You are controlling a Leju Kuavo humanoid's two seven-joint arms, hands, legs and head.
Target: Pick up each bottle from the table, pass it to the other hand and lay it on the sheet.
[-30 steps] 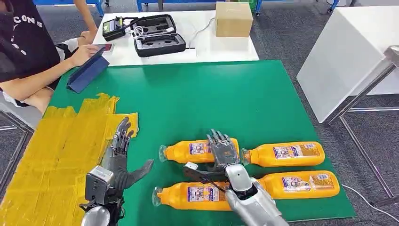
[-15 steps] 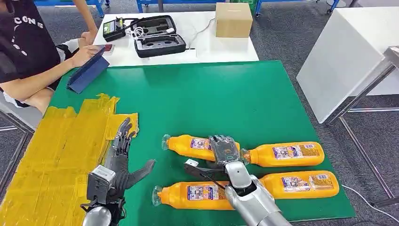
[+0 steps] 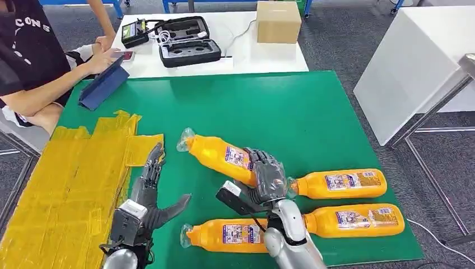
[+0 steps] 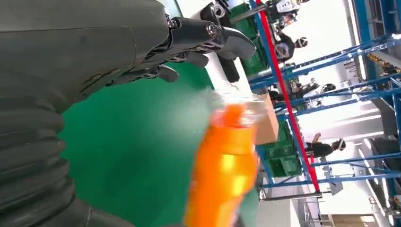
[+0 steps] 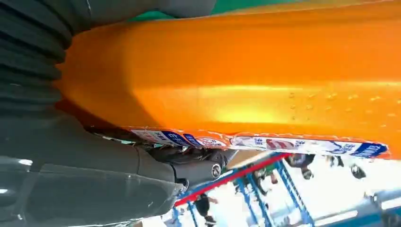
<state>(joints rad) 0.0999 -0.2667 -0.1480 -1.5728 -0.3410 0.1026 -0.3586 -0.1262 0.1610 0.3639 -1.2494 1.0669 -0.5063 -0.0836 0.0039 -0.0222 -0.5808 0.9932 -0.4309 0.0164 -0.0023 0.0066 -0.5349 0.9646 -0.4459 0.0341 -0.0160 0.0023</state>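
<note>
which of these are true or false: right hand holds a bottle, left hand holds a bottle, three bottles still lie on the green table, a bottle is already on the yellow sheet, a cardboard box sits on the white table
1. The right hand holds a bottle. True: it grips the lifted bottle, which is tilted, cap end toward the yellow sheet.
2. The left hand holds a bottle. False: it is empty, with its fingers spread.
3. Three bottles lie on the green table. True: one, another and a third.
4. A bottle is already on the yellow sheet. False: no bottle lies on it.
5. A cardboard box sits on the white table. True.
</note>
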